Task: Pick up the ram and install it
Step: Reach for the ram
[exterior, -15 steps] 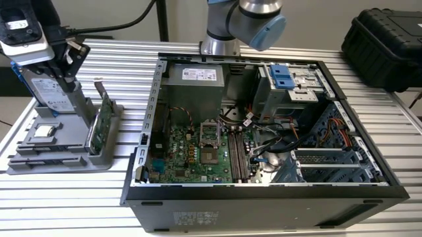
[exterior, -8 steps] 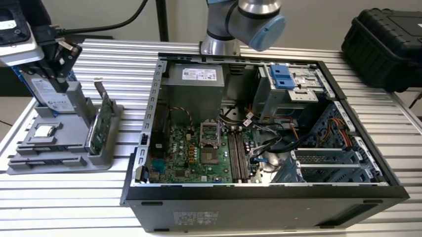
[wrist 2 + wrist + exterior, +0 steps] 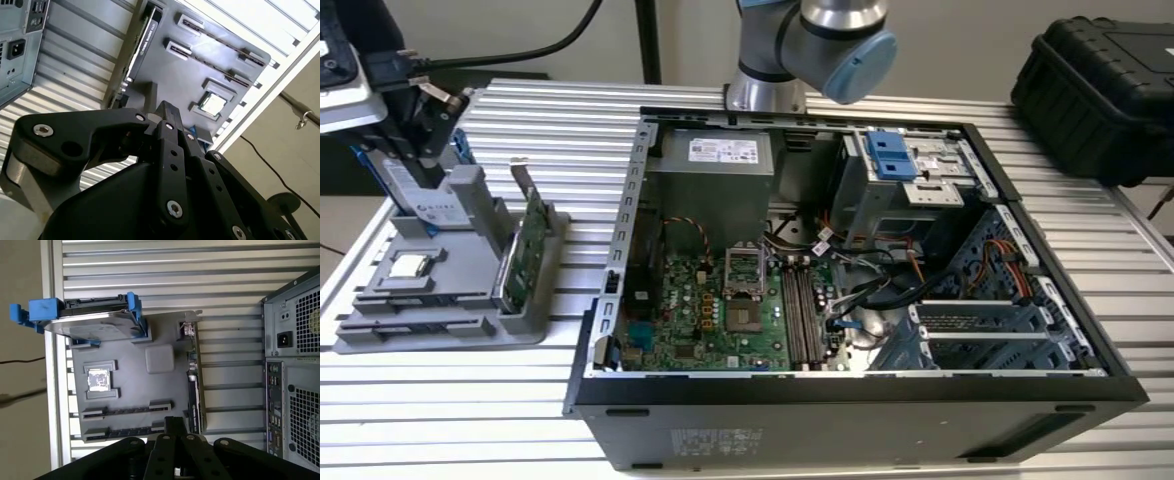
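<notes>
Up at the exterior view's upper left, your gripper [image 3: 414,150] hangs over the grey holder [image 3: 447,310], close above the upright hard drive [image 3: 434,205] and well apart from the open computer case [image 3: 854,300]. Both wrist views show you the fingers [image 3: 170,432] drawn together with no gap between them, though you cannot tell whether they pinch anything. Where the ram lies you cannot tell either; the first wrist view looks down on the holder's two long slots [image 3: 125,409] beside the green card [image 3: 192,390].
</notes>
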`<control>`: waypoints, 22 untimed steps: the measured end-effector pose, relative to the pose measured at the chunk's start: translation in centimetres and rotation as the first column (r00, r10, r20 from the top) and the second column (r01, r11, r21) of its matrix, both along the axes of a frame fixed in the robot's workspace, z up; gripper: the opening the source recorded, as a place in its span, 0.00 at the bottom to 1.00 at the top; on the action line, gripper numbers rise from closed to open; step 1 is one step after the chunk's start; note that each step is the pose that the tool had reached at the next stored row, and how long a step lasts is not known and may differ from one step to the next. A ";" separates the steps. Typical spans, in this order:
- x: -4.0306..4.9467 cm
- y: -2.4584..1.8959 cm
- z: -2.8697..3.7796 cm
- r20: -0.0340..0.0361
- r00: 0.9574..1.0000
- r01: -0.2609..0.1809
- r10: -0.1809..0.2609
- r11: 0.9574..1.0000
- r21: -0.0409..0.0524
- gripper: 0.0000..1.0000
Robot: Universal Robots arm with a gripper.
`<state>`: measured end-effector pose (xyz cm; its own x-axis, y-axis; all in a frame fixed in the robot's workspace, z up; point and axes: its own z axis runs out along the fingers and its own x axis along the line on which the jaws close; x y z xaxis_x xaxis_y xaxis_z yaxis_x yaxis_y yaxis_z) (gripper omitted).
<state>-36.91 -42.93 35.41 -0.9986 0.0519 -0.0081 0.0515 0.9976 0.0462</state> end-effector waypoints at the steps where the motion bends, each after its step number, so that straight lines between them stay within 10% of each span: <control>1: -0.13 0.00 0.00 0.000 1.000 0.000 0.000 1.000 0.000 0.00; 22: -2.06 0.00 -0.21 0.000 1.000 0.000 0.000 1.000 0.000 0.00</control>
